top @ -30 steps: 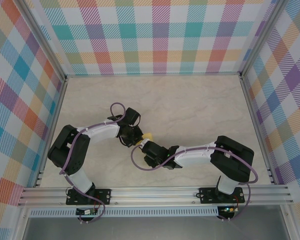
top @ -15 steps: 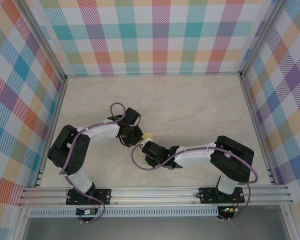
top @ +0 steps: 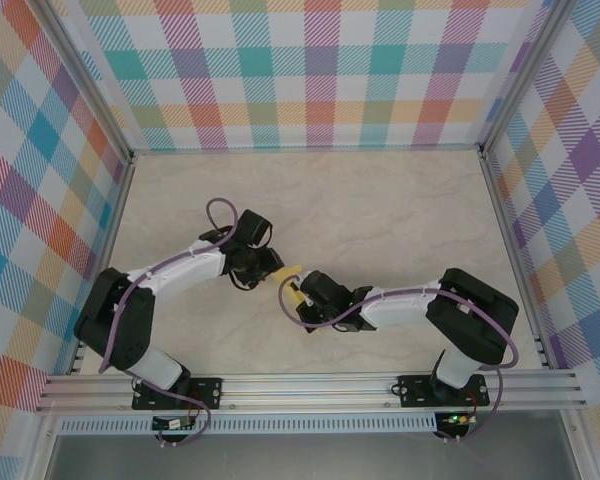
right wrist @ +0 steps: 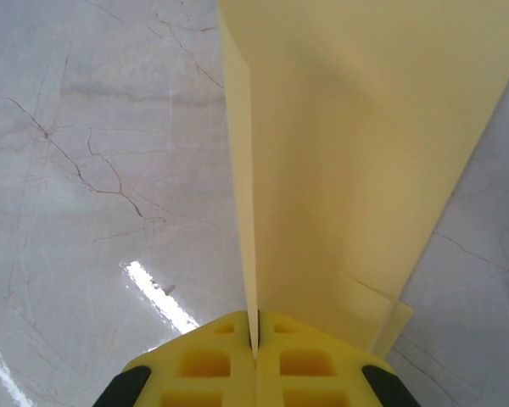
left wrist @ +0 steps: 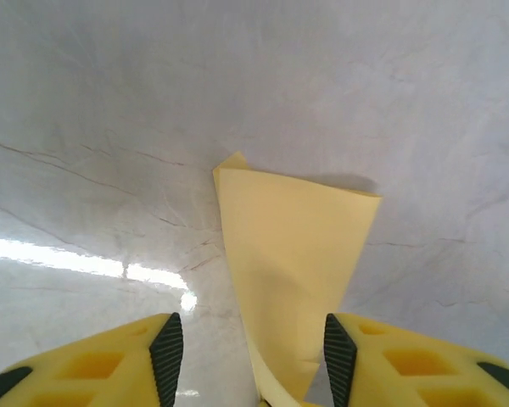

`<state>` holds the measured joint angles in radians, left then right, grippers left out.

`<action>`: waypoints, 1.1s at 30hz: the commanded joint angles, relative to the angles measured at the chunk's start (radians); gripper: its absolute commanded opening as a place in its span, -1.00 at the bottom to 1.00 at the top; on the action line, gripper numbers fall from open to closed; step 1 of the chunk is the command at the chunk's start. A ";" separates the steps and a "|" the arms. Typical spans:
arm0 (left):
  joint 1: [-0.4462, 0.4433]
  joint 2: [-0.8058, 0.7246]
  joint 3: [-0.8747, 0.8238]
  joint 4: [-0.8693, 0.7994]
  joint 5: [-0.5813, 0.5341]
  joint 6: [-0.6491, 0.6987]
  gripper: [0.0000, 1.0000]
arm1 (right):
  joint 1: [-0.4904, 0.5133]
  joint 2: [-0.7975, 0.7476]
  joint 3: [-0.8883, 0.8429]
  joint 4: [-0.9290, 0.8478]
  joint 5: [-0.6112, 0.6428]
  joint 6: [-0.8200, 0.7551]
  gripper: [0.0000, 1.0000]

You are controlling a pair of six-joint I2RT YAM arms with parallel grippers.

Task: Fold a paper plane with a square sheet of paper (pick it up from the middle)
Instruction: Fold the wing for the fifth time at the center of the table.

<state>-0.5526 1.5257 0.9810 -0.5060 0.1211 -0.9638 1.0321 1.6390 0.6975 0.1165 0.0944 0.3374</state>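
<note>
Your right gripper (right wrist: pixel 256 332) is clenched on the square sheet of paper (right wrist: pixel 365 153), which is a creased yellow wedge. In the right wrist view the two yellow fingers (right wrist: pixel 208 366) meet, with only the thin folded edge pinched between them. From that pinch the paper widens away from the camera, over the pale marbled tabletop (right wrist: pixel 85 170). Your left gripper (left wrist: pixel 253 339) is released. In the left wrist view its black pads (left wrist: pixel 166 348) stand apart and grasp nothing. The narrow end of the wedge passes through the gap, nearer the pad on the right of that view, and you cannot tell whether it touches that pad. The wide end lies beyond the fingertips and casts a thin shadow along its far edge. From above, the two grippers face each other near the middle of the tabletop, close together, with a small patch of yellow paper showing between them. You cannot tell from these views whether the wedge rests on the tabletop or is held just clear of it.
</note>
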 commanded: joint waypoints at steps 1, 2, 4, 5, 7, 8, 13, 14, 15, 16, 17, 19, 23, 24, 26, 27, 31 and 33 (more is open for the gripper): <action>0.017 -0.067 -0.008 -0.061 -0.082 0.016 0.03 | -0.029 -0.018 -0.030 0.071 -0.137 0.049 -0.93; 0.017 -0.078 -0.012 -0.064 -0.087 0.016 0.03 | -0.036 -0.018 -0.035 0.080 -0.148 0.057 -0.94; 0.017 -0.096 -0.019 -0.068 -0.090 0.016 0.04 | -0.052 -0.017 -0.048 0.101 -0.185 0.074 -0.94; 0.017 -0.100 -0.022 -0.069 -0.089 0.017 0.04 | -0.061 -0.016 -0.052 0.109 -0.200 0.085 -0.94; 0.018 -0.105 -0.031 -0.067 -0.087 0.017 0.04 | -0.076 -0.016 -0.060 0.122 -0.224 0.100 -0.94; 0.017 -0.106 -0.036 -0.065 -0.084 0.017 0.04 | -0.083 -0.016 -0.064 0.129 -0.239 0.106 -0.94; 0.017 -0.113 -0.066 -0.027 -0.058 0.019 -0.03 | -0.120 -0.019 -0.076 0.161 -0.314 0.139 -0.94; 0.017 -0.116 -0.076 -0.013 -0.048 0.019 -0.05 | -0.128 -0.017 -0.078 0.165 -0.329 0.148 -0.94; 0.017 -0.116 -0.082 0.000 -0.039 0.020 -0.09 | -0.134 -0.015 -0.078 0.168 -0.342 0.153 -0.93; 0.017 -0.116 -0.089 0.010 -0.030 0.022 -0.14 | -0.139 -0.011 -0.079 0.167 -0.352 0.162 -0.93; 0.017 -0.115 -0.095 0.019 -0.022 0.023 -0.18 | -0.146 -0.005 -0.078 0.169 -0.363 0.172 -0.92; 0.017 -0.113 -0.107 0.033 -0.012 0.023 -0.24 | -0.154 0.006 -0.079 0.169 -0.381 0.185 -0.91; 0.017 -0.108 -0.121 0.047 0.011 0.030 -0.28 | -0.167 0.032 -0.076 0.161 -0.415 0.214 -0.89; 0.017 -0.109 -0.130 0.056 0.020 0.029 -0.29 | -0.169 0.039 -0.075 0.160 -0.419 0.221 -0.89; 0.017 -0.112 -0.147 0.079 0.043 0.025 -0.31 | -0.176 0.055 -0.072 0.157 -0.435 0.241 -0.87; 0.016 -0.115 -0.156 0.095 0.055 0.024 -0.31 | -0.181 0.066 -0.068 0.153 -0.449 0.247 -0.87; 0.017 -0.125 -0.190 0.156 0.103 0.017 -0.34 | -0.209 0.102 -0.064 0.160 -0.510 0.303 -0.86; 0.017 -0.131 -0.209 0.185 0.121 0.013 -0.35 | -0.220 0.113 -0.067 0.166 -0.535 0.330 -0.86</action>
<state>-0.5526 1.4250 0.7948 -0.3798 0.1917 -0.9493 0.8230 1.7069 0.6342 0.2955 -0.3897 0.6113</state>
